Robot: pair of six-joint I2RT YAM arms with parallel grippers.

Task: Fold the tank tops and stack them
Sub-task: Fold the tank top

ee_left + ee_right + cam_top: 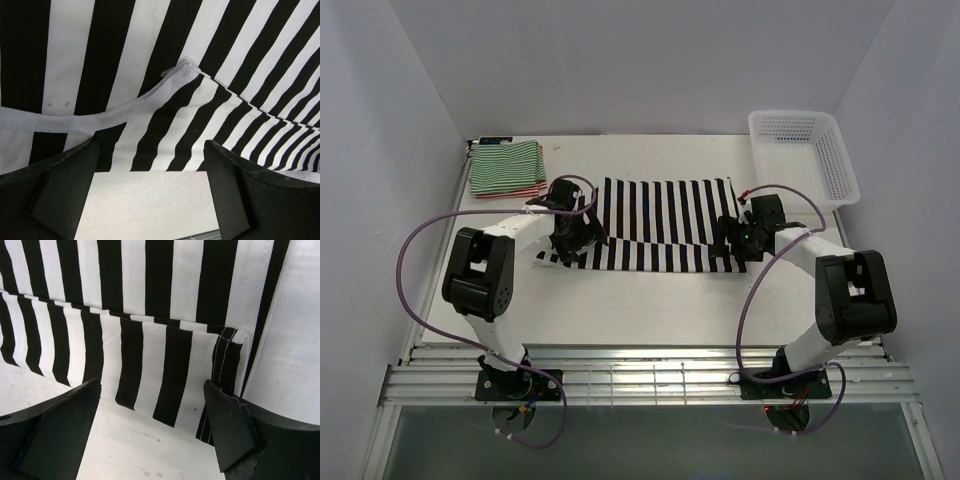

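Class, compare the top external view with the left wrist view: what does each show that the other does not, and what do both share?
Only the top view: the folded green-and-white top lying on the red-and-white top in the far left corner, the white basket, and the right gripper at the cloth's right edge. Only the left wrist view: a white hem band curving across the stripes, and bare table between the open fingers. Both: the black-and-white tank top lying on the table, with the left gripper over its left edge.
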